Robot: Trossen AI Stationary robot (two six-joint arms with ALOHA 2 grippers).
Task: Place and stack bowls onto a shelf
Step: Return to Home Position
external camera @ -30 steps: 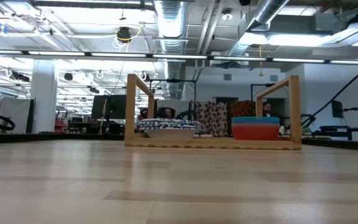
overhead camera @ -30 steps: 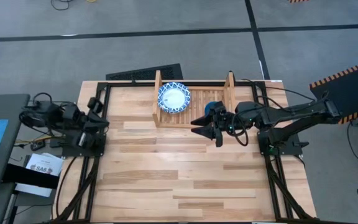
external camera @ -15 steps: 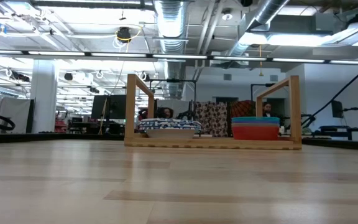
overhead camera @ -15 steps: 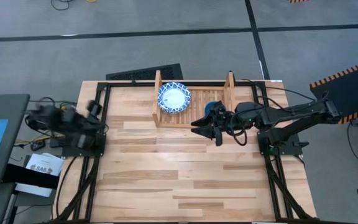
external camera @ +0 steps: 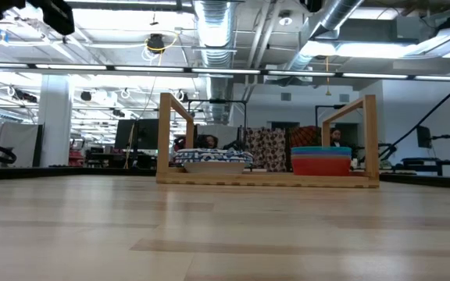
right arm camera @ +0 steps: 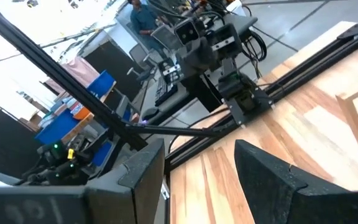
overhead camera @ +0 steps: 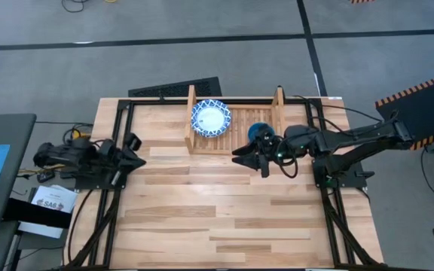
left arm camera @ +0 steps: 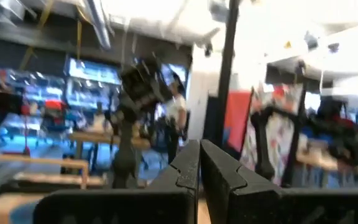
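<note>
The wooden shelf [overhead camera: 233,120] stands at the table's far edge. On its slatted base sits a stack of white bowls with blue patterned rims [overhead camera: 211,118] [external camera: 212,158] on the left. A stack of plain bowls, teal on top [overhead camera: 260,131] and orange below [external camera: 320,165], sits on the right. My right gripper [overhead camera: 247,159] [right arm camera: 197,180] hangs open just near of the shelf, beside the teal bowl, and touches nothing. My left gripper [overhead camera: 137,153] [left arm camera: 199,171] is shut and empty over the table's left edge.
Black metal frame rails [overhead camera: 119,135] run along both sides of the table. A dark keyboard [overhead camera: 175,88] lies beyond the far edge behind the shelf. The wide wooden table top [overhead camera: 217,211] near of the shelf holds nothing. The left arm [external camera: 49,12] shows high in the low view.
My left arm has swung out from its tucked place at the left edge, and its gripper has moved toward the table's right and near side, over the left rail. The bowls and shelf have kept still. More of the teal bowl shows beside my right gripper.
</note>
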